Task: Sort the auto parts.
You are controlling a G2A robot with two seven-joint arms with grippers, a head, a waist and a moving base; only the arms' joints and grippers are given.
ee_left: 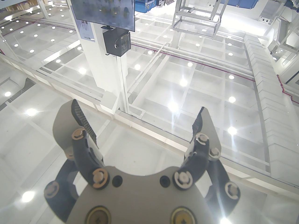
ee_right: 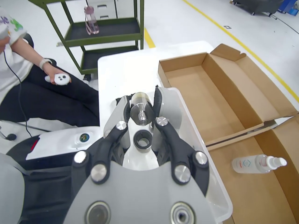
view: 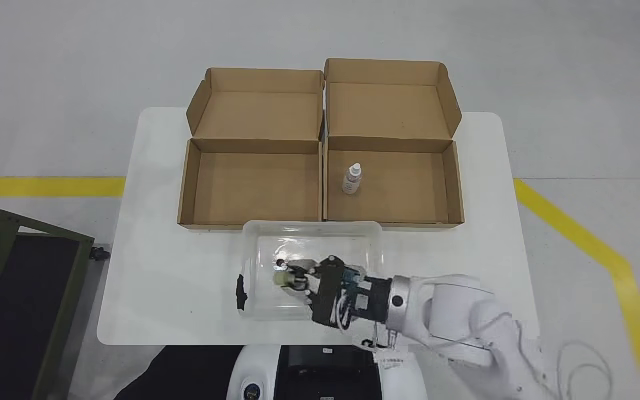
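Observation:
My right gripper (ee_right: 141, 99) is shut on a small cylindrical part (ee_right: 139, 110) with a metal end and a yellowish clear body, held well above the clear plastic tray (ee_right: 186, 117). In the top view this gripper (view: 298, 277) sits over the tray (view: 312, 227) near the table's front. A black ring (ee_right: 142, 142) lies on the tray floor under the fingers. A black part (view: 240, 290) rests at the tray's left edge. My left gripper (ee_left: 137, 110) is open, holds nothing and points up at the ceiling.
Two open cardboard boxes stand behind the tray. The left box (view: 250, 185) has nothing in it, and the right box (view: 420, 185) holds a white spray bottle (view: 352, 178) (ee_right: 257, 163). A green cart (view: 40, 290) stands left of the table.

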